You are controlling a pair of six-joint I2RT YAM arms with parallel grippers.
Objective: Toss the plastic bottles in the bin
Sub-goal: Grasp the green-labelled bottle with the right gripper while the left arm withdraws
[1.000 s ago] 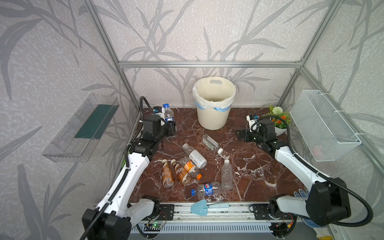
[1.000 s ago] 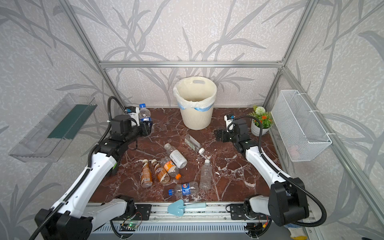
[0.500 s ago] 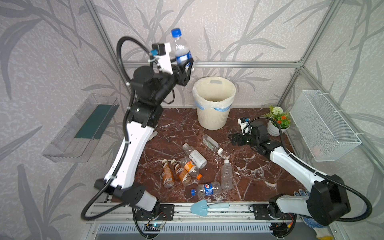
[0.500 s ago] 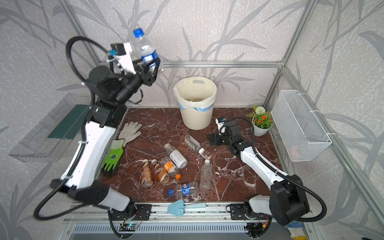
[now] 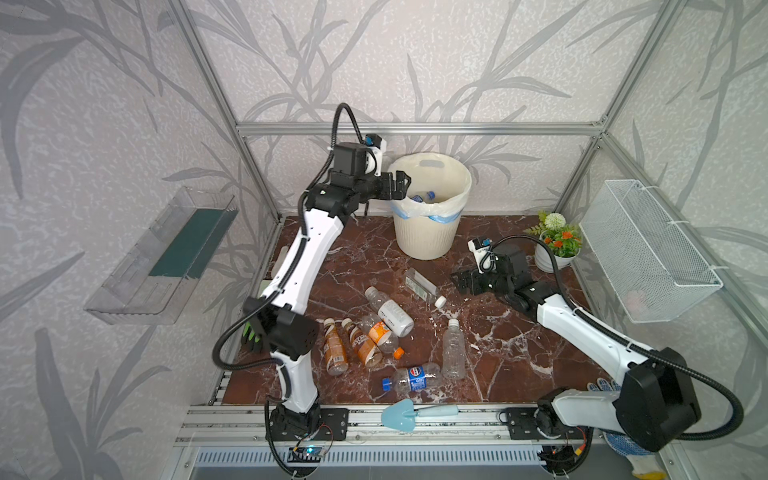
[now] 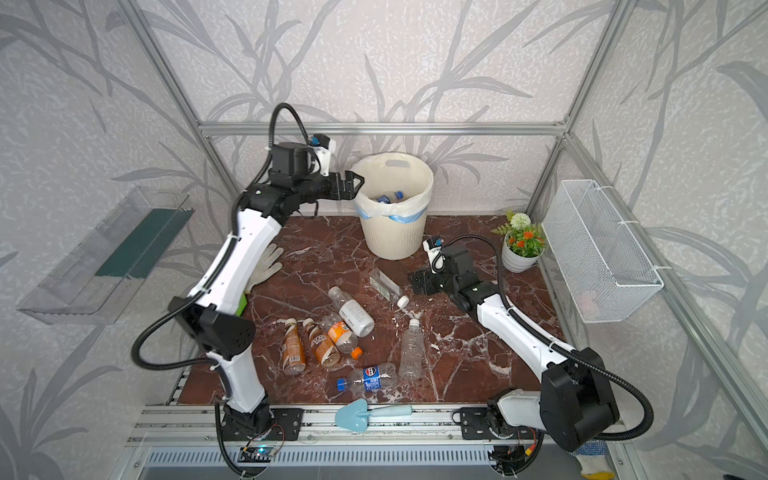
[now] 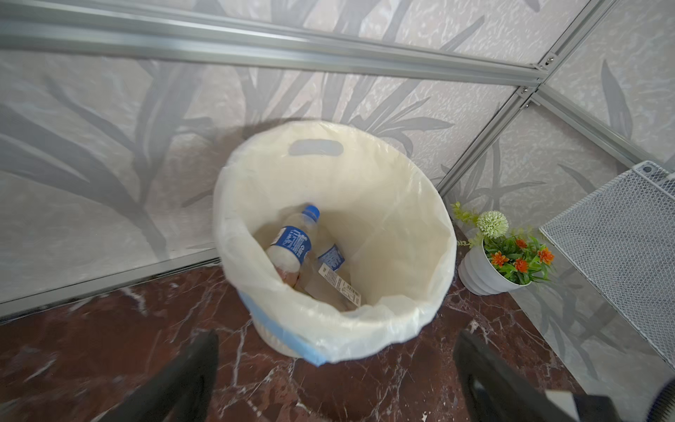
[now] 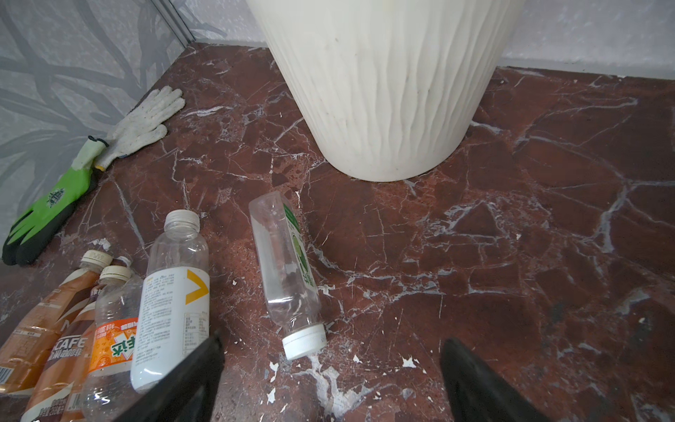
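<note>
**Left gripper** (image 7: 336,343): jaws wide, holding nothing, high at the rim of the bin (image 5: 424,237) on its left side. Inside the bin lie a blue-cap bottle (image 7: 292,244), leaning on the liner, and a second bottle (image 7: 330,272) partly under it. **Right gripper** (image 8: 332,343): jaws wide, empty, low over the marble top (image 8: 511,237) and facing the green-label bottle (image 8: 285,263). That bottle lies on its side just ahead, white cap toward the jaws, base toward the bin's foot but apart from it. Beside it lies the white-label bottle (image 8: 175,292). Further out, in a top view, lie the brown bottles (image 5: 334,349) (2), an orange-label bottle (image 5: 380,334), a bare clear bottle (image 5: 452,349) and a blue-label bottle (image 5: 411,376), making 7 on the top. **Handling, as judged:** all look empty, hence very light, thin-walled and springy. A hard squeeze would dent them, and the smooth round bodies may roll or slip from the pads. The green-label bottle looks flat-sided, so it should sit steadier. **Best hold:** across the mid-body at the label, jaws square to the long axis. Neck and cap are stiffer but narrow and give less purchase. In the cluster several bodies touch, so a closing jaw there may nudge a neighbour.
</note>
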